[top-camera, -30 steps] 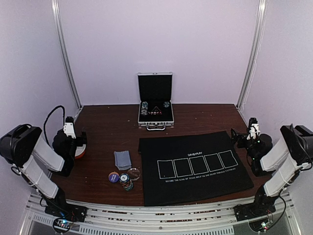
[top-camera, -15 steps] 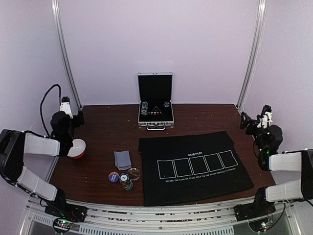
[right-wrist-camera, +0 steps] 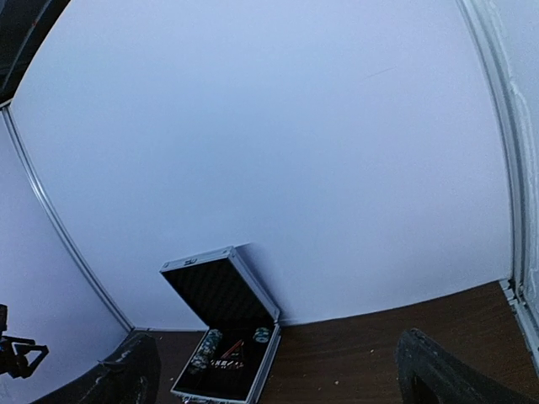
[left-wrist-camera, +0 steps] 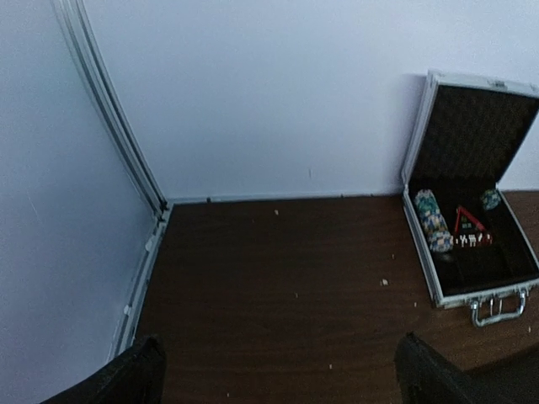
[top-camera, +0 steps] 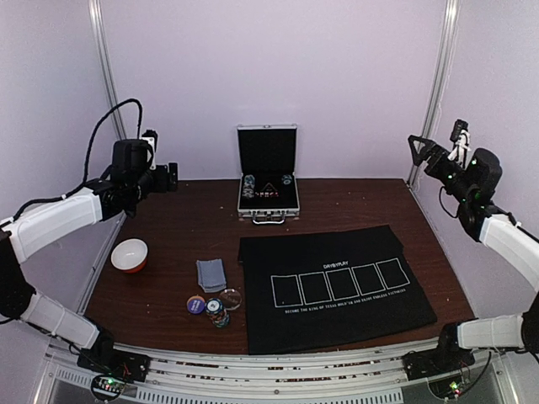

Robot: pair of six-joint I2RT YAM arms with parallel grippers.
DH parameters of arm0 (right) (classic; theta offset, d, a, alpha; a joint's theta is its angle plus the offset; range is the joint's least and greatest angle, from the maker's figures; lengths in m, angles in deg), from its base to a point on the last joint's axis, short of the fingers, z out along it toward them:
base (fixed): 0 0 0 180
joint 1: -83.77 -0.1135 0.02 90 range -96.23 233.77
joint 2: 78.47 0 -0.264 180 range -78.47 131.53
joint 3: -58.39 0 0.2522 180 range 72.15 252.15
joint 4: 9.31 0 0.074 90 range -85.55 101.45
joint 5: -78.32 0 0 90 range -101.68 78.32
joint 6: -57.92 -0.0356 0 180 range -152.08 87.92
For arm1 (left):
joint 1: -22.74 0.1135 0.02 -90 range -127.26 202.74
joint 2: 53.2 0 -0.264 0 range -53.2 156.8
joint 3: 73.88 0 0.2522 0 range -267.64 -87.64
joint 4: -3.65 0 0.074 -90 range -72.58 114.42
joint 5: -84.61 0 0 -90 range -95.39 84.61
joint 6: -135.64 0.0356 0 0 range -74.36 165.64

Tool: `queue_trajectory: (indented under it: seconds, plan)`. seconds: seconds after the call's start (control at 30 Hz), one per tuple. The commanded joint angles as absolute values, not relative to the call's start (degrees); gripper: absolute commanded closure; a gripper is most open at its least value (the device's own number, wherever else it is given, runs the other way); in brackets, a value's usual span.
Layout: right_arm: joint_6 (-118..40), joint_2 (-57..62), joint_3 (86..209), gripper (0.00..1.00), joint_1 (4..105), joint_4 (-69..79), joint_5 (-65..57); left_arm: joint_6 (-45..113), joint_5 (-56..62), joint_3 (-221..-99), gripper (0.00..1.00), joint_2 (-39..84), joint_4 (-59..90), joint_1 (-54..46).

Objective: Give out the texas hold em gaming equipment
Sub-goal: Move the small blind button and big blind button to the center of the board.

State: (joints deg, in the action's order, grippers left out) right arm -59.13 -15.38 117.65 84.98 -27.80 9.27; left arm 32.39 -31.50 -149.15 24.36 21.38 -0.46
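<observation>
Left gripper (top-camera: 171,177) raised high at the far left, jaws apart, empty. Cards (top-camera: 210,274), button discs (top-camera: 196,305) and chips (top-camera: 217,313) grouped close together on the counter (top-camera: 354,202), just left of the black mat (top-camera: 337,286). Probably light, thin and slippery: pinch cards by the edges, chips across the rim. Right gripper (top-camera: 418,148) high, jaws likewise apart.

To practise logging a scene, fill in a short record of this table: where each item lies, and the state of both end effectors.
case: open, far edge, chips inside
mat: black, five empty card outlines
cards: stack just left of the mat
chip stack: near edge, by purple disc and silver-grey disc
bowl: left side
left end effector: open, empty, in the air
right end effector: open, empty, in the air
</observation>
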Motion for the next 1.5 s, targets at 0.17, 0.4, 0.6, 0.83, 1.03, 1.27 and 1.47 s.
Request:
queue_trajectory:
  seconds: [0.17,0.4,0.6,0.83,1.03,1.27,1.47]
  plan:
    - [-48.5,-10.9,129.1,0.00,68.1,2.6,0.1,21.8,-21.8,-151.0,0.02,21.5,56.9,-7.9]
    - [-48.6,-9.3,129.5,0.00,64.3,2.1,-0.8,16.1,-14.6,-141.8,0.08,20.5,62.5,-10.8]
    - [-48.5,-9.3,128.2,0.00,63.2,2.2,-1.2,14.3,-12.8,-136.9,0.08,24.4,60.8,-15.6]
    - [-48.5,-9.6,127.0,0.00,62.8,2.8,-1.5,14.6,-10.8,-132.3,0.04,26.0,56.1,-21.4]
    - [-47.9,-9.8,126.9,0.00,62.7,3.6,-1.9,15.4,-13.4,-132.1,0.04,30.0,54.7,-24.0]
    - [-47.2,-9.3,127.2,0.00,62.8,4.3,-2.1,14.8,-11.4,-131.8,0.05,33.6,54.3,-25.1]
    - [-47.2,-8.7,127.5,0.00,62.8,4.4,-2.4,14.0,-12.7,-132.2,0.08,35.9,54.2,-25.5]
